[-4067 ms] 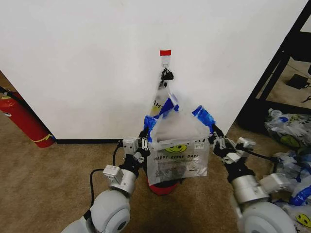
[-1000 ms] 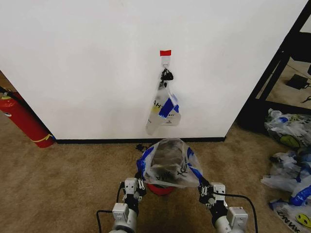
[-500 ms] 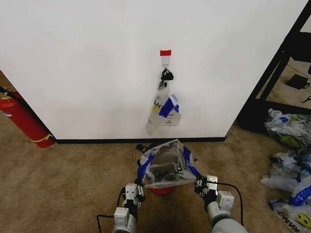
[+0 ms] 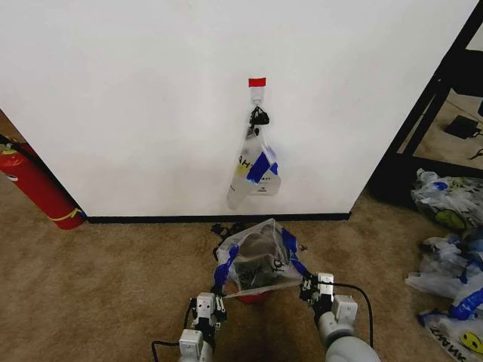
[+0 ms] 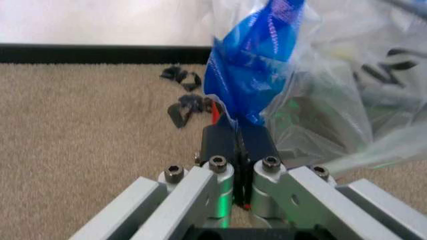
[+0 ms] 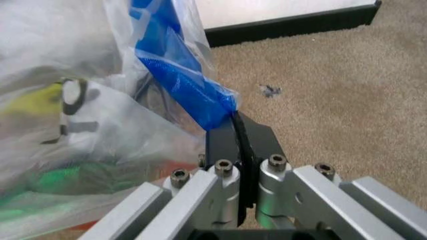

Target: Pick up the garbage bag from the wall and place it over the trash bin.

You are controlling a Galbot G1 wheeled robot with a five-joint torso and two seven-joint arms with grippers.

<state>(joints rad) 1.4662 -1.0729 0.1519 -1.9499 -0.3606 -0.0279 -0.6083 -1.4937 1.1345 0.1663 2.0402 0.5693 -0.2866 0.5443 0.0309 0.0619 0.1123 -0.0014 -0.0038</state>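
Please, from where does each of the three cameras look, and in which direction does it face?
Head view: high on the robot, facing forward and down at the wall, the garbage bag and both grippers.
Left wrist view: behind the left gripper, shut on the bag's blue handle, facing the carpet and baseboard.
Right wrist view: behind the right gripper, shut on the other blue handle.
Shared: all three show the garbage bag; both wrist views show the black baseboard.
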